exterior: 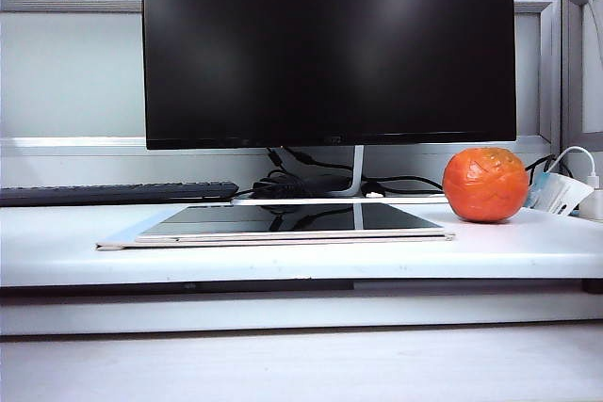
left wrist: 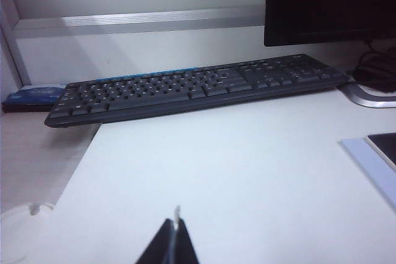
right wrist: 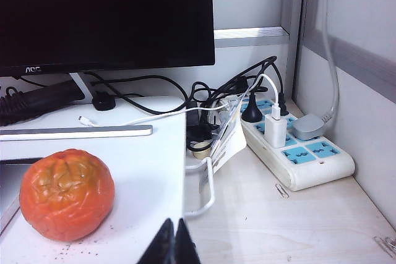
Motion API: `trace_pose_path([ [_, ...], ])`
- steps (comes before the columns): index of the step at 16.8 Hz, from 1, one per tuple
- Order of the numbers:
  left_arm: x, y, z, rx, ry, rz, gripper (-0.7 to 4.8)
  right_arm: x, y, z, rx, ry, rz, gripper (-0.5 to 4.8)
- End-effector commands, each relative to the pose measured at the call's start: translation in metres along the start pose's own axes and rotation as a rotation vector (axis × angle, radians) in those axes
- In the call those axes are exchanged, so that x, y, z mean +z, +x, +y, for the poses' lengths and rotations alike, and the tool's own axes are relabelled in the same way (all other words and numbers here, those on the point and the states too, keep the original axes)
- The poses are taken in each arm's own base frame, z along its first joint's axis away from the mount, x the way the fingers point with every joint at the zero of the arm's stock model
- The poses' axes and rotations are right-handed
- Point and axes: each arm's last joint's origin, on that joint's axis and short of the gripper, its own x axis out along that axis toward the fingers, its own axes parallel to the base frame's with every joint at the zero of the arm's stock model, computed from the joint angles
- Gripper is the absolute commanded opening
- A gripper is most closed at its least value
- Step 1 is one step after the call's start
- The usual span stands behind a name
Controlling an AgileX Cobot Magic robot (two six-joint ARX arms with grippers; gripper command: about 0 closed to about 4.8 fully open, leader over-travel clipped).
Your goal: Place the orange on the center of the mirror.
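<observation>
So the wrinkly, glossy orange-red ball of an orange (exterior: 485, 184) sits on the white worktop (exterior: 301, 256), just off the right end of the flat, dark, white-rimmed mirror (exterior: 283, 223), not touching it. The big black monitor (exterior: 328, 44) stands behind the mirror, with a dark keyboard (left wrist: 198, 88) off to the left. The left tool (left wrist: 176, 239) hangs over bare worktop, tips pressed together. The right tool (right wrist: 174, 242) is near the orange, tips together too, holding nothing.

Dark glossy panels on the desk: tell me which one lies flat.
The mirror, a thin white-rimmed panel lying flat on the white desk. The black monitor stands upright on its stand behind it.
</observation>
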Motion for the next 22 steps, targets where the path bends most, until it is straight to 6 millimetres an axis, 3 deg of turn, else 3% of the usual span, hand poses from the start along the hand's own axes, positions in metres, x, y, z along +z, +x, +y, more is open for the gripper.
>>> trace_pose_path([
  [1, 0.001, 0.000, 0.000, -0.002, 0.003, -0.010, -0.05, 0.002, 0.000, 0.000, 0.001, 0.004, -0.019, -0.05],
  [6, 0.001, 0.000, -0.001, -0.012, 0.003, -0.010, -0.05, 0.002, 0.000, 0.000, 0.001, 0.004, -0.019, -0.05],
  [9, 0.002, -0.003, -0.020, -0.113, 0.001, -0.014, -0.05, 0.002, 0.000, 0.000, 0.013, 0.130, -0.017, -0.04],
  [11, 0.003, -0.013, -0.045, -0.369, -0.002, -0.025, -0.05, 0.004, 0.000, 0.004, 0.118, 0.268, -0.014, 0.28],
  [13, 0.004, -0.025, -0.062, -0.611, -0.003, -0.035, -0.05, 0.007, -0.001, 0.006, 0.196, 0.278, -0.030, 0.28],
  [16, 0.004, -0.036, -0.072, -0.883, -0.004, -0.047, -0.05, 0.026, -0.004, 0.008, 0.251, 0.269, -0.107, 0.48],
  [17, 0.004, -0.037, -0.073, -0.934, -0.003, -0.050, -0.05, 0.037, -0.005, 0.008, 0.242, 0.251, -0.125, 1.75],
  [18, 0.004, -0.037, -0.074, -0.954, -0.004, -0.051, -0.05, 0.044, -0.002, 0.008, 0.228, 0.233, -0.128, 4.25],
  [19, 0.004, -0.037, -0.074, -0.954, -0.004, -0.051, -0.05, 0.049, 0.005, 0.009, 0.242, 0.234, -0.137, 4.79],
  [22, 0.004, -0.037, -0.074, -0.954, -0.003, -0.051, -0.05, 0.039, 0.041, 0.010, 0.255, 0.176, -0.037, 4.79],
])
